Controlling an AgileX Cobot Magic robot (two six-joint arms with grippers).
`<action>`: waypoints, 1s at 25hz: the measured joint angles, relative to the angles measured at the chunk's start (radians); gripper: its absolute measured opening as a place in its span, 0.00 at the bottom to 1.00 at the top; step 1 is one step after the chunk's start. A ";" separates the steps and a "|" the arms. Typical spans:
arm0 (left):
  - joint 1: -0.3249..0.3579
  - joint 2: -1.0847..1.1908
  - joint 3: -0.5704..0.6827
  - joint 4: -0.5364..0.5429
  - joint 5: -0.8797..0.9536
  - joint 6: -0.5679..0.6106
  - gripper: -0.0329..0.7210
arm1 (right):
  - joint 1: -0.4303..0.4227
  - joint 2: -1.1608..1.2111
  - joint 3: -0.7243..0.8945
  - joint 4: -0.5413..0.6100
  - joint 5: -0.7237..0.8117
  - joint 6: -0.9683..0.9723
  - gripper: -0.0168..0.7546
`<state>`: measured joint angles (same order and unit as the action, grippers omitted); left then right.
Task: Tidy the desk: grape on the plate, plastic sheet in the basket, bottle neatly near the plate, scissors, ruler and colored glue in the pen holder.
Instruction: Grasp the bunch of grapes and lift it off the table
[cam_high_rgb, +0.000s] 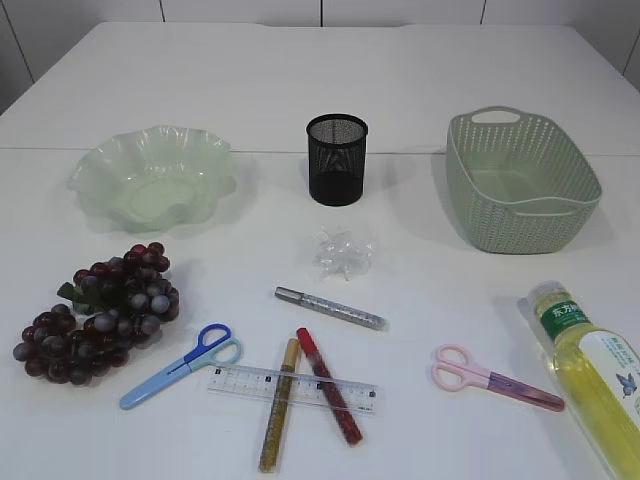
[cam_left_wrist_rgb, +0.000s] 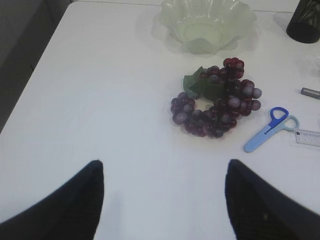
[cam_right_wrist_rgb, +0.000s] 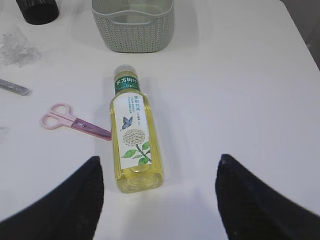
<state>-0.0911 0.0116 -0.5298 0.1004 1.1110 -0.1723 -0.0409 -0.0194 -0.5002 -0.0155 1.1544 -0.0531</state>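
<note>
Two grippers, left (cam_left_wrist_rgb: 162, 200) and right (cam_right_wrist_rgb: 157, 197), hang spread wide and empty, only their dark fingers showing. The bottle (cam_high_rgb: 595, 372) lies cut off at the exterior view's edge, and the crumpled plastic sheet (cam_high_rgb: 343, 251) barely reads against the white table (cam_high_rgb: 300, 70).

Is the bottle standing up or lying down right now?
Lying down. The bottle rests on its side on the table, cap pointing toward the basket, beside the pink scissors.
</note>
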 joint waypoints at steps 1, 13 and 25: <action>0.000 0.000 0.000 0.000 0.000 0.000 0.78 | 0.000 0.000 0.000 0.000 0.000 0.000 0.73; 0.000 0.000 0.000 0.000 0.000 0.000 0.78 | 0.000 0.000 0.000 0.000 0.000 0.000 0.73; 0.000 0.000 0.000 0.000 0.000 0.000 0.78 | 0.000 0.000 0.000 0.000 0.000 0.000 0.73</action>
<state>-0.0911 0.0116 -0.5298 0.1004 1.1110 -0.1723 -0.0409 -0.0194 -0.5002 -0.0155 1.1544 -0.0531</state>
